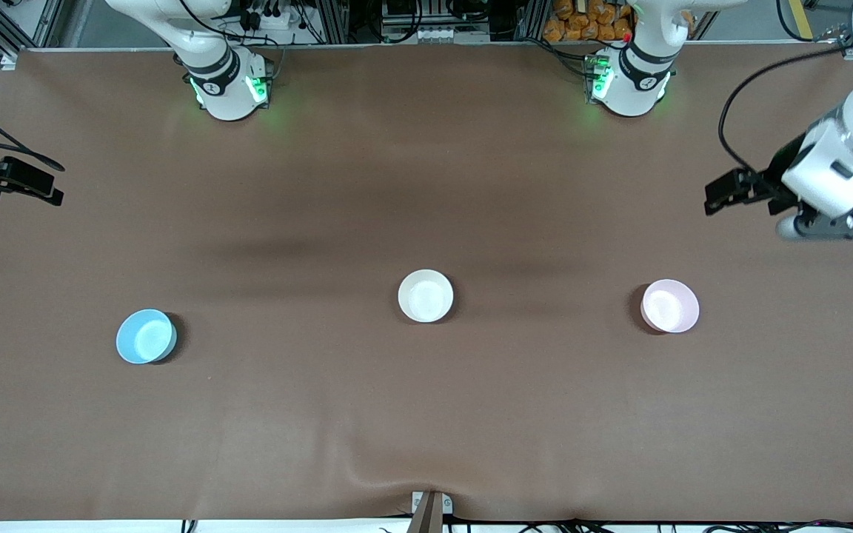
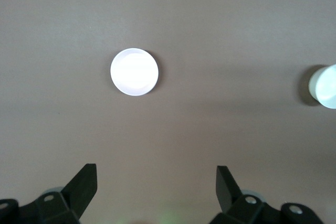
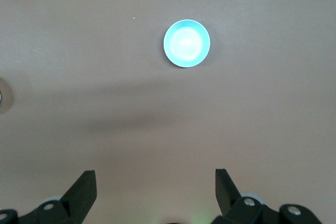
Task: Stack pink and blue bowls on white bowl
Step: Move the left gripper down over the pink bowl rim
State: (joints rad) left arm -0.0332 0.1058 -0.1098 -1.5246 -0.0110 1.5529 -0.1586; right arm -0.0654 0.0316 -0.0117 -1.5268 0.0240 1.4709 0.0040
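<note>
Three small glossy bowls sit well apart on a brown bench point(image 1: 426, 414), all upright and empty, none stacked yet. In the front view, the white bowl point(image 1: 426, 295) is at centre frame, the pink bowl point(image 1: 669, 306) at right of centre, and the blue bowl point(image 1: 146, 336) at lower left, slightly nearer the camera. The left gripper point(image 2: 156, 187) hangs high over the bench at the frame's right edge, above the pink bowl's end, fingers spread apart and holding nothing. The right gripper point(image 3: 155, 187) sits at the frame's left edge, over the blue bowl's end, fingers likewise apart and empty. The bowls look light, rigid and slick, probably ceramic or hard plastic, so likely chippable if dropped. The sensible hold seems to be pinching the rim wall, one finger inside and one outside, since the smooth rounded sides could slip.
</note>
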